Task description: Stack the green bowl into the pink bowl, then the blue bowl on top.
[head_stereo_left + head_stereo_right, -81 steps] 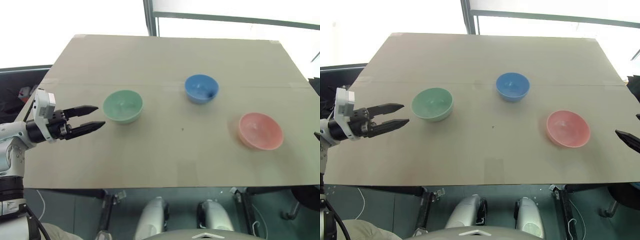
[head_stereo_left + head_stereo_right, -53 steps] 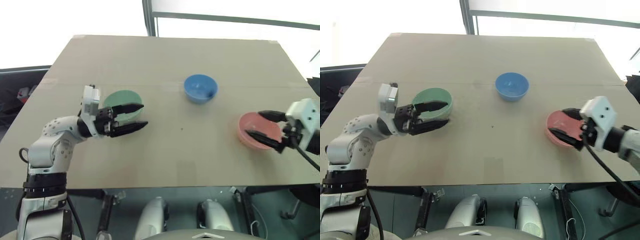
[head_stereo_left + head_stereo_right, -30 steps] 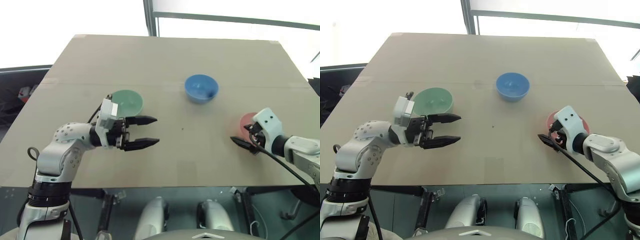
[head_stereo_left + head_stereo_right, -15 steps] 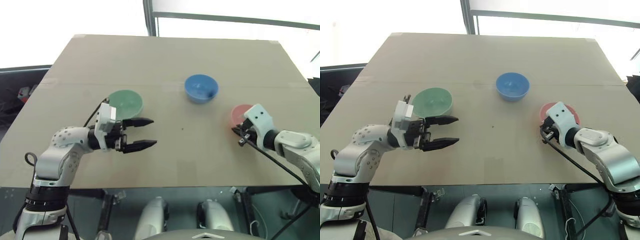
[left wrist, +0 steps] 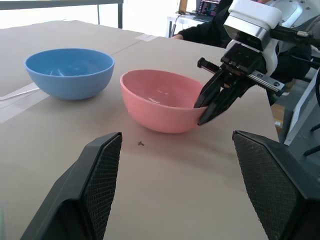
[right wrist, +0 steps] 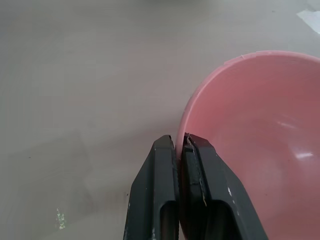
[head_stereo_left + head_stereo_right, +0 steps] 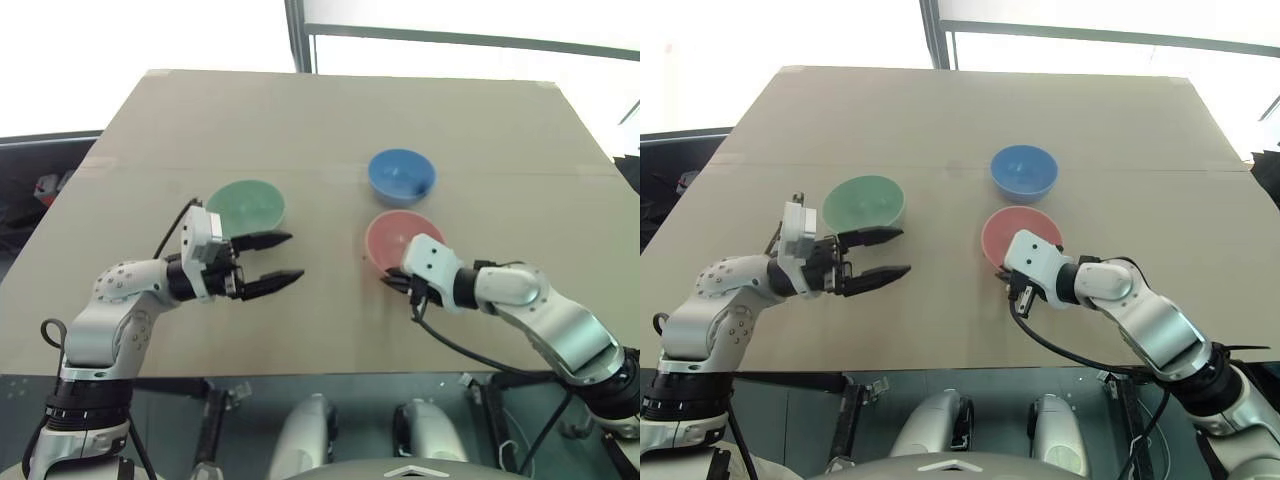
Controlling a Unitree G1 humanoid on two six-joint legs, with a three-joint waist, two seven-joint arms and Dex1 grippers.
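A: Right tool (image 6: pixel 180 150) first. What is it doing?

B: Its two black fingers are pinching together on the near rim of the small round salmon-pink plastic bowl (image 7: pixel 400 236), one finger inside the wall and one outside. The left wrist view is showing the same clamp from the side, at the rim edge nearest the robot.

A: Where is that bowl sitting?

B: It is resting on the tan cardboard-covered desk (image 7: pixel 330 110), about the middle of the top and slightly right of centre. The small round medium-blue plastic bowl (image 7: pixel 401 176) is standing just beyond it on the far side, close but with a gap showing between them in the left wrist view.

A: And the third one?

B: The small round mint-green plastic bowl (image 7: pixel 246 207) is sitting on the left half of the desk, upright and empty, well apart from the other two.

A: Left tool?

B: The left tool (image 7: pixel 273 260) is hovering just near-right of the mint-green bowl, pointing toward the right, with its fingers spread wide apart and nothing between them. Its far finger (image 7: pixel 262 239) is lying close to that bowl's near-right edge; I cannot tell whether it is touching.

A: Anything else worth noting on the surface?

B: A small dark speck (image 5: pixel 142 143) is lying on the desk just near the pink bowl. All three bowls are standing open side up, none nested.
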